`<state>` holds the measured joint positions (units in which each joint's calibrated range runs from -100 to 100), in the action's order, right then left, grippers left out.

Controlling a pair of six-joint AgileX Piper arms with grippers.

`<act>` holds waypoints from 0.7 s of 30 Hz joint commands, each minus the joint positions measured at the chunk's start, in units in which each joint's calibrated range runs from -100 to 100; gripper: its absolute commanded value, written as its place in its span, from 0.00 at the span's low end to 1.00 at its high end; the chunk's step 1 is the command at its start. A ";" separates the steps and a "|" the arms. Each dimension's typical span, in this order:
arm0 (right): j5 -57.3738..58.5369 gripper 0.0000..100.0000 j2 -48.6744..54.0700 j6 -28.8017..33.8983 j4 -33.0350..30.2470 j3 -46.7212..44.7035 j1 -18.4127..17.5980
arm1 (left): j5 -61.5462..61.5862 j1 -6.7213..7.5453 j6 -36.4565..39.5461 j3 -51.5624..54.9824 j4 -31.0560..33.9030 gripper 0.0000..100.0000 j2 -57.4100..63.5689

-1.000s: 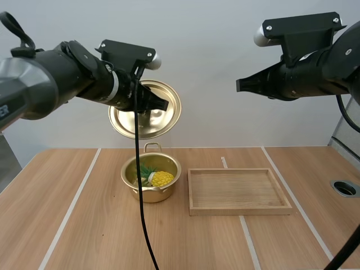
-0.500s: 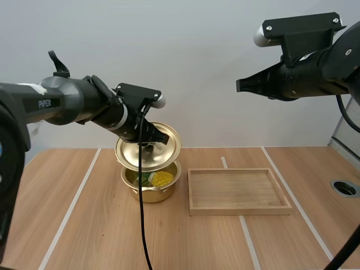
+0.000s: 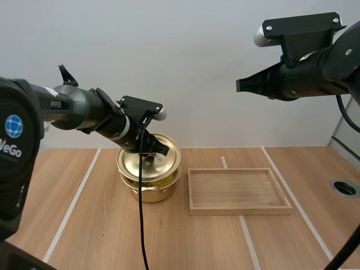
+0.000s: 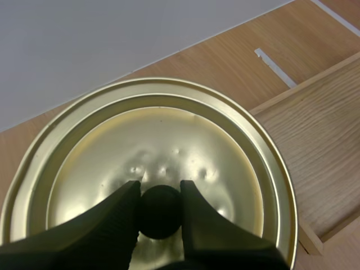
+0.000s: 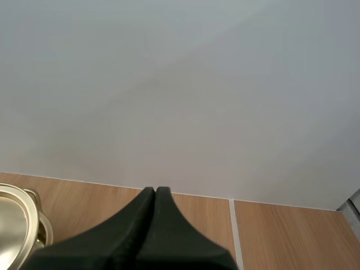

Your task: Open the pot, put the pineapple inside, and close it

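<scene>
Left of centre on the table, the left gripper (image 3: 153,152) holds the golden lid (image 3: 147,164) low over the pot (image 3: 151,192).
Its two fingers clamp the lid's black knob (image 4: 160,211) from both sides. The lid is tilted just above the pot's rim, and a yellow sliver of pineapple (image 3: 160,179) shows in the gap. Just right of the pot lies the wooden tray (image 3: 239,211). At upper right the right gripper (image 3: 239,85) hangs high, its fingers pressed together on nothing.
</scene>
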<state>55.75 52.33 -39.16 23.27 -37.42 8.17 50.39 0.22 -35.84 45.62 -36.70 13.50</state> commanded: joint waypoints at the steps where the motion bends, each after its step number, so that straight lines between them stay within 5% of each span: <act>1: -0.34 0.00 0.69 0.10 0.30 0.22 0.29 | -1.92 0.18 -1.32 0.21 -2.16 0.00 -1.01; 21: 3.70 0.00 0.69 0.10 0.39 0.22 0.29 | -4.38 0.18 -4.22 0.21 -3.28 0.00 -10.48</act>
<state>59.06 52.33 -39.16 23.36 -37.42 8.17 45.74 0.22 -39.59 45.62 -39.56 4.14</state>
